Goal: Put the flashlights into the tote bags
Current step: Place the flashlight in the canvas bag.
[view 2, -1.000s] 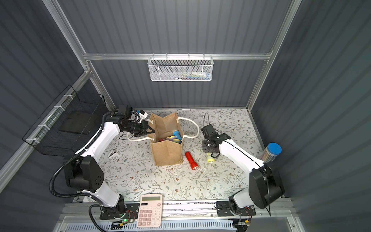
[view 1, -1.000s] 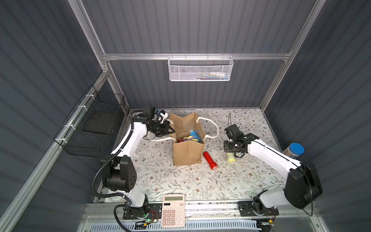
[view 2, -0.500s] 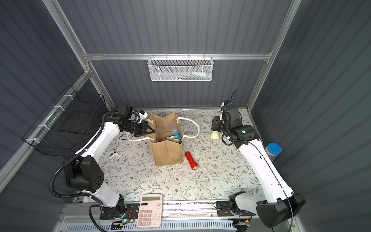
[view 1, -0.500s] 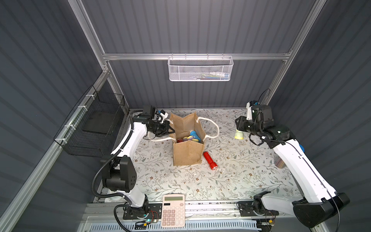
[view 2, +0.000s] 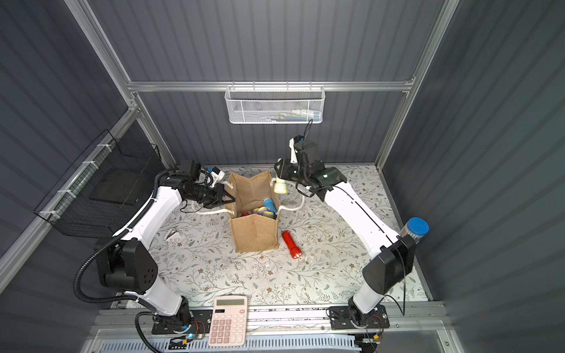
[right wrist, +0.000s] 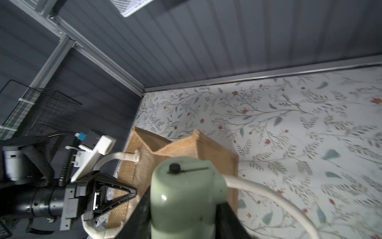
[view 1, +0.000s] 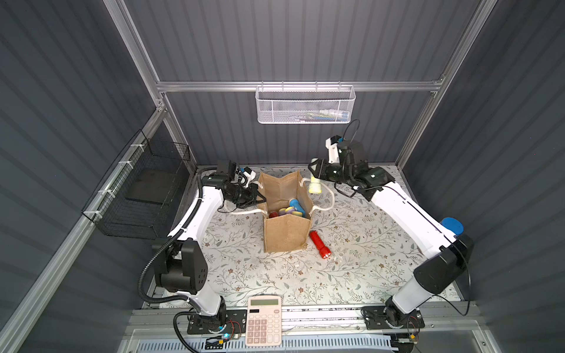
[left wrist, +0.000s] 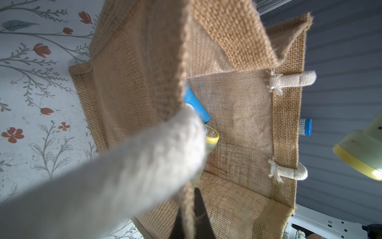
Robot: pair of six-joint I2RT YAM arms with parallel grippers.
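The bag [view 1: 286,235] sits on the tabletop [view 1: 367,244], a few flashlights [view 1: 290,211] already inside. A red one [view 1: 319,244] lies beside it, not done. The right claw [view 1: 314,177] holds a green one [view 1: 315,186] by the rim, not in yet; left claw [view 1: 263,200] pinches the bag's edge.

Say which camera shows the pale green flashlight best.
The right wrist view: the pale green flashlight is large at its bottom centre, clamped in the right gripper. Both top views show it small; the left wrist catches only its head.
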